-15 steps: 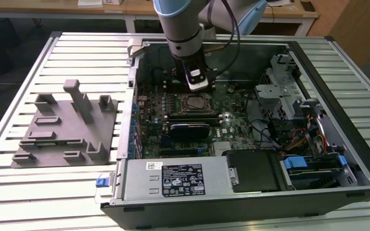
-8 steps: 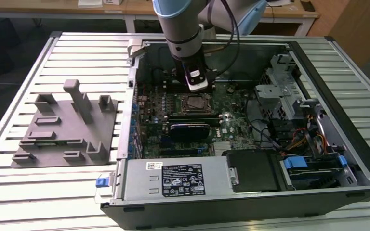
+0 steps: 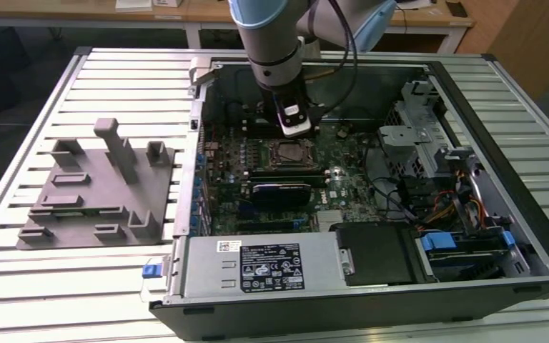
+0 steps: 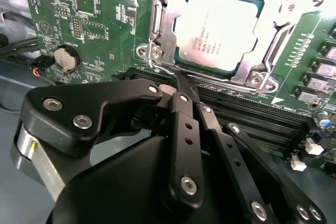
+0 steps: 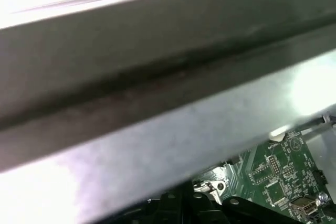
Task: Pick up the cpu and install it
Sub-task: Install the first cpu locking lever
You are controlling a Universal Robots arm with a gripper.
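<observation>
The cpu (image 4: 220,31), a pale silvery square chip, lies flat inside the metal-framed socket (image 4: 160,35) on the green motherboard (image 4: 100,19). In the second wrist view my gripper (image 4: 182,83) hovers just beside the socket's edge, its black fingers (image 4: 184,129) pressed together with nothing between them. In the exterior view the arm reaches down into the open computer case, and the gripper (image 3: 294,131) hangs just behind the socket (image 3: 289,151). It is apart from the chip.
The grey slotted fixture (image 3: 98,189) stands on the slatted table at the exterior view's left. Memory slots (image 4: 252,111) run beside the socket. A power supply (image 3: 255,266) and drive cage (image 3: 427,136) crowd the case. The case's metal wall (image 5: 157,77) passes close by in the first wrist view.
</observation>
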